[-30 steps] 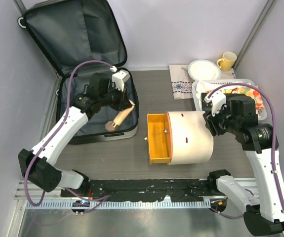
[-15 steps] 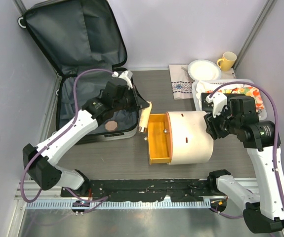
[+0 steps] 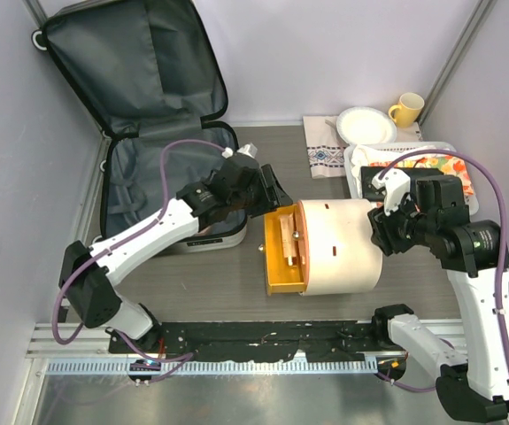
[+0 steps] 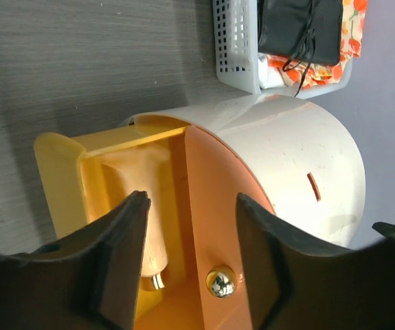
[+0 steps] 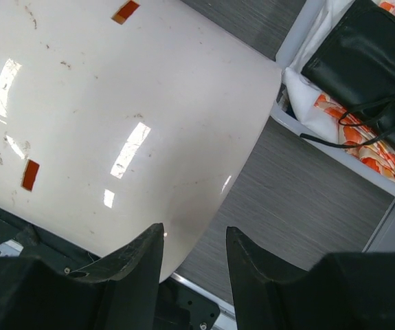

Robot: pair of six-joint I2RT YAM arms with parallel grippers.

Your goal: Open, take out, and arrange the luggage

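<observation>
The luggage (image 3: 139,80) stands open at the back left, its dark grey lined lid leaning on the wall and its lower shell (image 3: 143,173) flat on the table. My left gripper (image 3: 272,190) hangs open above the pulled-out orange drawer (image 3: 276,276) of a white domed cabinet (image 3: 343,248). A peach tube (image 3: 288,241) lies loose in that drawer. In the left wrist view the open left gripper (image 4: 192,206) frames the tube (image 4: 157,237) and the drawer's brass knob (image 4: 218,283). My right gripper (image 3: 387,226) is open and empty over the cabinet's right end (image 5: 115,103).
A white slatted basket (image 3: 353,164) with floral cloth and a black pouch (image 5: 362,62) stands right of the cabinet. Behind it are a white plate (image 3: 365,124), a yellow mug (image 3: 407,108) and a patterned cloth (image 3: 325,152).
My left gripper carried the peach tube rightward out of the luggage to the drawer and opened; the tube now rests in the drawer. The right arm stayed put.
</observation>
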